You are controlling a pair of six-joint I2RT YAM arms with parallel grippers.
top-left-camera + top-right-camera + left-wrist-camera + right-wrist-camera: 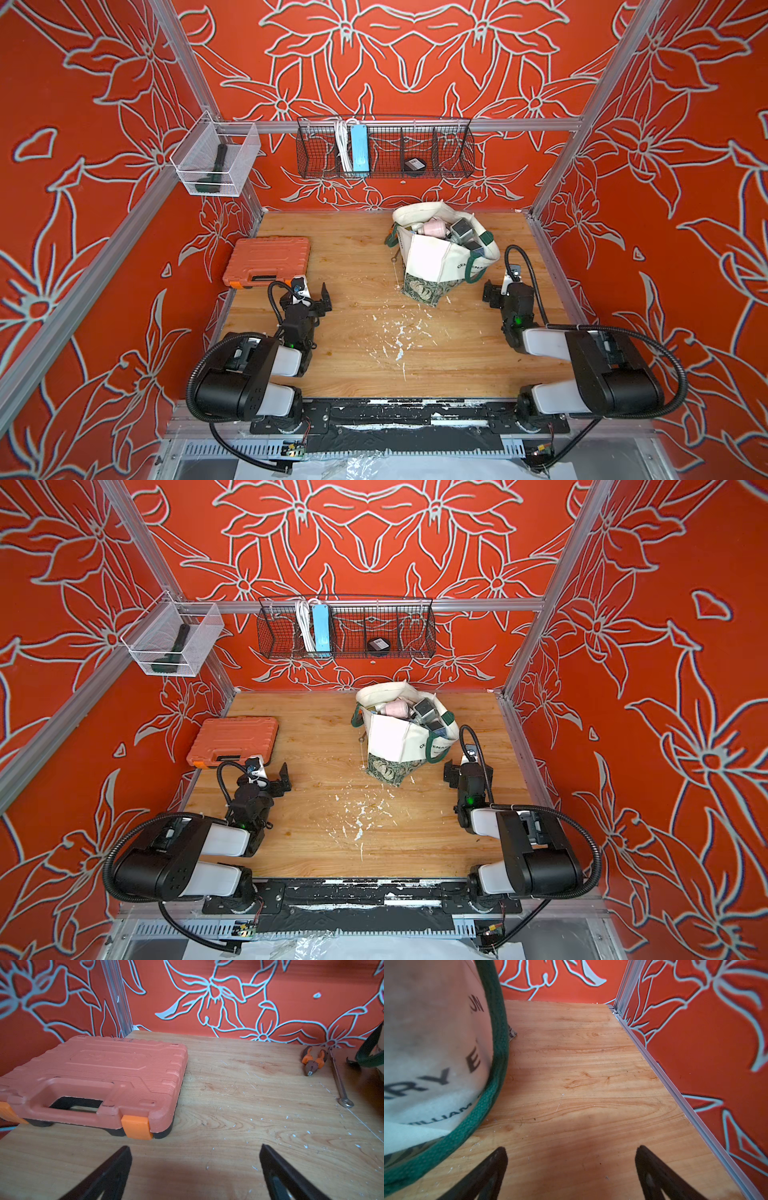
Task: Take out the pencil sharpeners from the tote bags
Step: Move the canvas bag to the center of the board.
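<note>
Most pencil sharpeners (433, 227) hidden inside tote bag (428, 257), dark object (414, 165) in wire basket (453, 153) too small, possibly a box

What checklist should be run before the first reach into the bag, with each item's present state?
1. left hand open and empty: ok.
2. right hand open and empty: ok.
3. bag mouth open, sharpeners showing on top: ok.
4. table has bare room for setting sharpeners down: ok.
5. strap clear of right hand: not ok, it loops close beside it.
6. bag steady enough for a pull: cannot tell.
</note>
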